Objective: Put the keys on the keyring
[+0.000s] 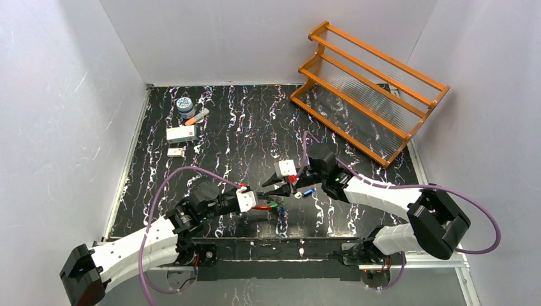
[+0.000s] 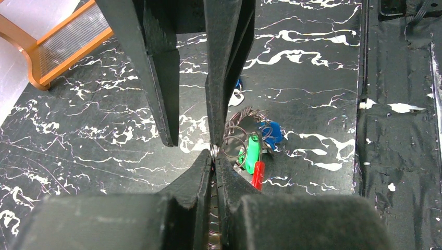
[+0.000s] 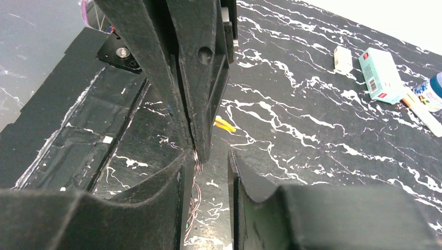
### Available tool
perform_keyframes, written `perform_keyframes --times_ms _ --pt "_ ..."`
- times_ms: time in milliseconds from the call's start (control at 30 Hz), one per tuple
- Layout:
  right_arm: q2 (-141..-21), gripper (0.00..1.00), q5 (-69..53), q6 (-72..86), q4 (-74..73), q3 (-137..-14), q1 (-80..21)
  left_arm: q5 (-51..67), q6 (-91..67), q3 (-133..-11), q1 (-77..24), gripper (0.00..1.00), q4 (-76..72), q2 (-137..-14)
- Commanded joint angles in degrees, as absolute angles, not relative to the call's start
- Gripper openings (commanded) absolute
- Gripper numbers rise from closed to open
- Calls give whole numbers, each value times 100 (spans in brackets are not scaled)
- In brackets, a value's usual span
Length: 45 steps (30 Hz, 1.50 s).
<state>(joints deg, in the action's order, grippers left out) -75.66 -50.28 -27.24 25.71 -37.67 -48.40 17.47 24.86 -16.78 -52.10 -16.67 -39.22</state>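
Keyring (image 1: 268, 206) overhead, wire caught at left gripper (image 1: 260, 204) tips, right gripper (image 1: 275, 189) just beyond. Left wrist: jaws pressed on thin wire — light, springy, likely slippery — tags (image 2: 252, 152) dangling beside. Right wrist: jaws part-spread, wire against one finger (image 3: 156, 195); grip bare wire, not tags.

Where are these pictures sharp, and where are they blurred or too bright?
Top external: sharp and evenly lit, white walls bright. Left wrist: own fingers dark and soft, keyring in focus. Right wrist: own fingers blurred, top-right corner beyond the table washed out white.
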Motion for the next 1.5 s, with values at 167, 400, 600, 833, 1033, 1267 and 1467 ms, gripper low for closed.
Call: perform_keyframes --times_ms 167,400,600,833,1033,1267,1467 --pt "-7672 40 -4733 -2907 2629 -3822 -4869 1865 2476 -1951 -5221 0 -1907 -3772" --pt "-7801 19 -4629 -2893 2585 -3831 -4869 1863 2446 -1944 -5221 0 -1930 -3755" --pt "-7727 1 -4490 -2771 2687 -3744 -4864 1711 2434 -1934 -5222 0 -1953 -3704" --pt "-7660 1 -4337 -1882 3055 -3713 -4769 1066 2514 -2019 -5221 23 -1484 -3400" --pt "-7578 1 -4429 -1128 3801 -3419 -4601 717 2531 -1924 -5222 50 -1343 -2862" --pt "-7584 1 -4614 -344 4388 -3281 -4570 803 2436 -1749 -5221 50 -1512 -2960" --pt "-7585 1 -4650 146 4943 -3082 -4570 1167 2165 -1513 -5221 41 -2251 -3547"
